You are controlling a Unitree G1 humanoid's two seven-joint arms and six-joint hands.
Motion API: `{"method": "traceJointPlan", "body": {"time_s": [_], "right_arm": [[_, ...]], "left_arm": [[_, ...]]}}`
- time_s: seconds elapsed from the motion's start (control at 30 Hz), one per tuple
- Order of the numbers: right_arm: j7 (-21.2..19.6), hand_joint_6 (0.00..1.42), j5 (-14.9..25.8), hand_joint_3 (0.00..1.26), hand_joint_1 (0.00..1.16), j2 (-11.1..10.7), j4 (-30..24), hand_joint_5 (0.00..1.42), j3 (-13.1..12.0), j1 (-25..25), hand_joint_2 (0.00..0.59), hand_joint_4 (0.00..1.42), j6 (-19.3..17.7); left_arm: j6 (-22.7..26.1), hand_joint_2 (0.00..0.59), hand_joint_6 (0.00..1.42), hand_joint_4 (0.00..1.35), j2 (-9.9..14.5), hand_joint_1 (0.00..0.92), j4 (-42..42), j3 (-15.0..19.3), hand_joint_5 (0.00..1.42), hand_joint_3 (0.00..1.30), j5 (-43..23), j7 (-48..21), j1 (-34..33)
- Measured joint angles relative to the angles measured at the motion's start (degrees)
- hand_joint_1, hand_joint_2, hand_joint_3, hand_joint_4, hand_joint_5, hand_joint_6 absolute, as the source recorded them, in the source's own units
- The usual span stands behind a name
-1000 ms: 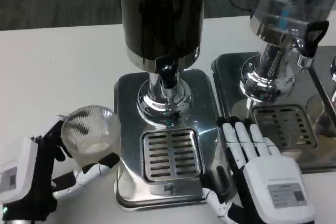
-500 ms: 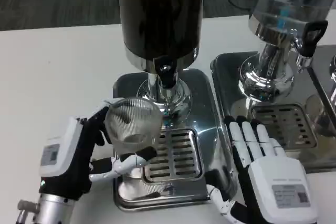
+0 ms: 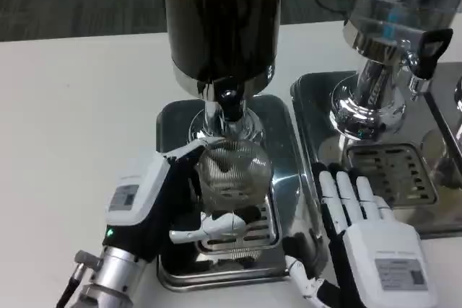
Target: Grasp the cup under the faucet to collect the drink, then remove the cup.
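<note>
Left hand [image 3: 155, 203] grips the clear ribbed cup [image 3: 232, 169], fingers wrapped round its side, and holds it over the slotted drip grate [image 3: 253, 229], just below the black faucet [image 3: 229, 106] of the dark drink dispenser [image 3: 220, 19]. Right hand [image 3: 368, 236] lies flat with fingers spread on the edge of that dispenser's steel tray [image 3: 285, 149], holding nothing. By my reading, grasping the cup is done and placing it is still under way; no drink is visibly flowing and the cup looks empty, so filling and taking the cup away remain. Count: one cup, two hands, two dispensers, the second [image 3: 393, 12] standing to the right on the white worktop [image 3: 79, 99], each with its own tray and grate.
</note>
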Motion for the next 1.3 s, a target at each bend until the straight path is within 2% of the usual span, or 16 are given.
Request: {"method": "traceJointPlan", "body": {"time_s": [0.13, 0.2, 0.23, 0.33, 0.4, 0.6, 0.73, 0.83, 0.97, 1.1, 1.13, 1.17, 1.23, 1.3], "right_arm": [[-0.13, 0.13, 0.00, 0.00, 0.18, 0.15, 0.00, 0.00, 0.00, 0.38, 0.390, 0.00, 0.06], [-0.14, 0.13, 0.00, 0.00, 0.18, 0.15, 0.00, 0.00, 0.00, 0.40, 0.390, 0.00, 0.06], [-0.14, 0.13, 0.00, 0.00, 0.18, 0.14, 0.00, 0.00, 0.00, 0.40, 0.390, 0.00, 0.06], [-0.14, 0.13, 0.15, 0.00, 0.18, 0.09, 0.00, 0.00, -0.09, 0.40, 0.390, 0.00, 0.03], [-0.14, 0.13, 0.21, 0.00, 0.18, 0.04, 0.00, 0.00, -0.18, 0.34, 0.390, 0.00, 0.02], [-0.15, 0.13, 1.00, 0.00, 0.18, 0.04, 0.03, 0.00, -0.24, 0.12, 0.390, 0.00, -0.38], [-0.15, 0.13, 1.20, 0.00, 0.18, -0.08, 0.10, 0.00, -0.32, -0.12, 0.390, 0.00, -0.47], [-0.15, 0.13, 1.57, 0.00, 0.18, -0.35, 0.21, 0.00, -0.59, -0.24, 0.387, 0.00, -0.62], [-0.14, 0.11, 2.20, 0.00, 0.18, -0.63, 0.60, 0.00, -1.59, -0.92, 0.384, 0.00, -0.57], [0.79, 0.07, 1.32, 0.00, 0.18, -0.81, 0.87, 0.00, -1.64, -1.78, 0.384, 0.00, 0.60], [0.89, 0.06, 1.25, 0.00, 0.18, -0.94, 0.97, 0.00, -1.61, -1.94, 0.384, 0.00, 0.67], [1.12, 0.04, 1.24, 0.00, 0.18, -1.21, 1.09, 0.00, -1.51, -2.15, 0.384, 0.00, 0.67], [1.78, 0.01, 1.22, 0.00, 0.18, -1.53, 1.20, 0.00, -1.42, -2.40, 0.375, 0.00, 0.67], [3.11, 0.00, 0.95, 0.00, 0.16, -1.86, 1.33, 0.00, -1.17, -2.80, 0.363, 0.00, 1.11]], "left_arm": [[-0.01, 0.099, 0.94, 0.58, -0.19, 0.418, 1.87, -1.78, 0.82, 0.38, 1.17, 1.62, -1.85], [-0.03, 0.080, 0.85, 0.55, -0.44, 0.292, 2.52, -2.48, 0.79, 0.35, 1.17, 2.16, -2.13], [-0.03, 0.077, 0.83, 0.55, -0.45, 0.257, 2.73, -2.63, 0.78, 0.33, 1.15, 2.26, -2.26], [-0.10, 0.078, 0.79, 0.53, -0.43, 0.221, 3.02, -2.83, 0.74, 0.31, 1.11, 2.27, -2.45], [-0.10, 0.075, 0.71, 0.46, -0.09, 0.190, 3.21, -3.00, 0.67, 0.27, 1.54, 2.27, -2.32], [-0.02, 0.033, 0.57, 0.35, 0.31, 0.088, 3.91, -2.68, 0.57, 0.19, 1.47, 2.31, -2.21], [0.02, 0.001, 0.53, 0.39, 1.55, 0.007, 3.11, -1.92, 0.58, 0.19, 1.45, 3.31, -0.73], [-0.18, 0.000, 0.51, 0.40, 2.28, 0.000, 0.76, -0.22, 0.58, 0.19, 0.08, 4.00, 1.16], [-1.17, 0.006, 0.43, 0.39, 4.07, 0.000, -1.27, 2.24, 0.54, 0.22, -2.49, 3.85, 3.75], [-1.45, 0.020, 0.26, 0.18, 6.65, 0.000, -5.13, 5.07, 0.39, 0.13, -3.56, 3.80, 7.83], [-1.31, 0.023, 0.21, 0.11, 7.13, 0.000, -6.09, 5.59, 0.33, 0.09, -3.53, 3.77, 8.29], [-0.92, 0.029, 0.13, 0.02, 9.38, 0.000, -10.38, 6.94, 0.24, 0.03, -3.41, 3.71, 10.30], [-0.49, 0.038, 0.01, 0.00, 11.45, 0.000, -14.78, 8.98, 0.08, 0.00, -4.36, 1.80, 12.22], [-0.72, 0.042, 0.00, 0.00, 12.53, 0.000, -18.18, 10.62, 0.00, 0.00, -7.67, -2.43, 13.45]]}}
